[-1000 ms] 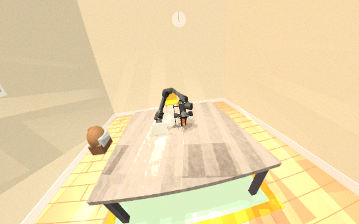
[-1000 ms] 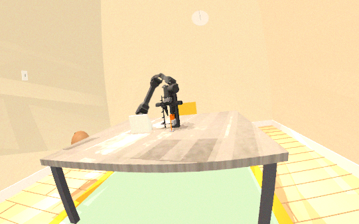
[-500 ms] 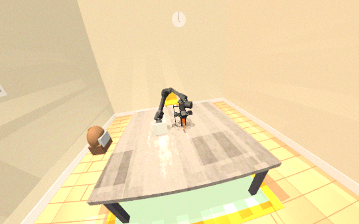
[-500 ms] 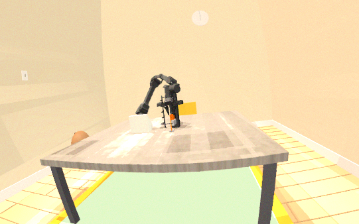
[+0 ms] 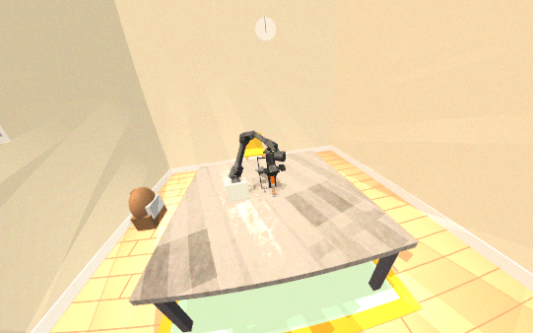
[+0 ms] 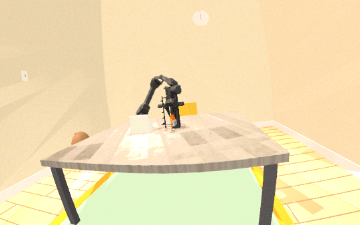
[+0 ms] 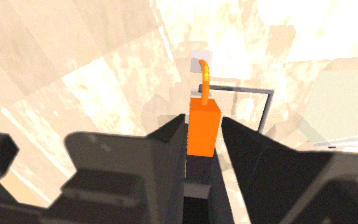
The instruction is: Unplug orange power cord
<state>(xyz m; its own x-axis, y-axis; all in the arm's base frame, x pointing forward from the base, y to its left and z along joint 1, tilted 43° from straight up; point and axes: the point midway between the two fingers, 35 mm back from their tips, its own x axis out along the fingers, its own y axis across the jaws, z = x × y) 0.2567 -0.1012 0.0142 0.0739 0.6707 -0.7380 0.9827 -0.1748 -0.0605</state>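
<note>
The orange plug [image 5: 273, 180] [image 6: 172, 117] [image 7: 202, 131] is low at the front of the dark, upright power strip [image 6: 178, 117]. My gripper [image 7: 203, 119] points down, with one finger on each side of the plug. A narrow gap shows at each side of the plug in the wrist view, wider on the right, so the fingers are partly open around it. The orange cord [image 7: 206, 85] [image 6: 172, 127] runs from the plug to a small pale square [image 7: 198, 61] on the table. The plug's join with the strip is hidden.
A thin dark wire frame [image 7: 240, 90] [image 6: 164, 111] stands close beside the gripper. A white box [image 5: 236, 191] [image 6: 141, 124] stands on the wooden table [image 5: 286, 256] [image 6: 213, 146], near the arm's base. A yellow panel [image 6: 188, 109] shows behind the table.
</note>
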